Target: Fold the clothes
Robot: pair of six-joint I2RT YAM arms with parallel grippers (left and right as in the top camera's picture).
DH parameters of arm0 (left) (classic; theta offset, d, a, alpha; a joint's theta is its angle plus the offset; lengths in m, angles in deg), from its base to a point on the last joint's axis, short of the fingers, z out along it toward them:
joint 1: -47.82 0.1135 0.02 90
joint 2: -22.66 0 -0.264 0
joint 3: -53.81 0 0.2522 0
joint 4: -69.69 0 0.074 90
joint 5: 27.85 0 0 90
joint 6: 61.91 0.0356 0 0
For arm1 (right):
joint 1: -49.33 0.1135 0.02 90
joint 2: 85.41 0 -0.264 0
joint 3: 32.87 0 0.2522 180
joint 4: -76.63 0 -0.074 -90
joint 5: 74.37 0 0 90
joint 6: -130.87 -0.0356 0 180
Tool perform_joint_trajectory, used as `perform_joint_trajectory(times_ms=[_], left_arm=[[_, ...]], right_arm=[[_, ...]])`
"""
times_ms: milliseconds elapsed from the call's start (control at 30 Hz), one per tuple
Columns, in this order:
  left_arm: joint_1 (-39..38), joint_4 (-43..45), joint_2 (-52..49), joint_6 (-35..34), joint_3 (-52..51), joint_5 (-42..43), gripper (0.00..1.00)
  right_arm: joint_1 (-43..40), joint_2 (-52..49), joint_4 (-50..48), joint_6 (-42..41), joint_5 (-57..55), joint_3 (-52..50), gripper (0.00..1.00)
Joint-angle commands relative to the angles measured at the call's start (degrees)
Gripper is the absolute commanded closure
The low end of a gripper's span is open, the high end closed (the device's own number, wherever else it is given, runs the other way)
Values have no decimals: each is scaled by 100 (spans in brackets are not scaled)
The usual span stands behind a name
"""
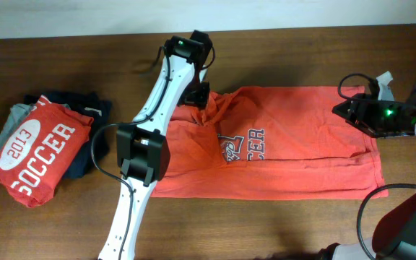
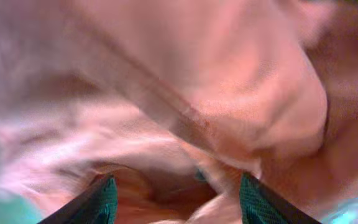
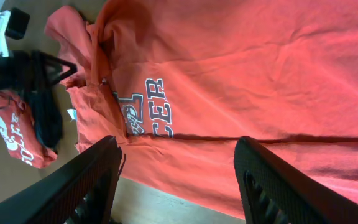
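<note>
T-shirt [image 1: 287, 152]: lying spread on the table [image 1: 280, 43], print up.
Left gripper [image 1: 199, 101]: hanging over bunched cloth, jaws apart.
Right gripper [image 3: 177, 142]: hovering open near the table's right edge.

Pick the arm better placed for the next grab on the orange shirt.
Left, probably: left gripper is down in the bunched end of the T-shirt, cloth between its jaws; right gripper hangs open above the opposite end.

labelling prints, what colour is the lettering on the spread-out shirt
Dark navy lettering on the orange-red shirt; right wrist view shows it best.
</note>
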Motion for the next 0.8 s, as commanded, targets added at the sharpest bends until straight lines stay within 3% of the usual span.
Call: perform_joint_trajectory(times_ms=[0,133,200,367,500,767], left_arm=[[-190,-188,9,3121,131,-348,42],[-334,-494,15,4387,133,409,49],[-372,-636,13,4715,131,339,48],[-374,-190,9,4841,125,205,47],[-439,-74,7,4843,125,192,39],[-623,140,-4,4968,-61,234,39]], right_arm=[[17,96,-20,63,-31,55,39],[17,96,-13,61,-31,55,39],[17,96,-13,61,-28,55,39],[17,96,-17,61,-28,55,39],[17,96,-13,61,-31,55,39],[17,96,-13,61,-28,55,38]])
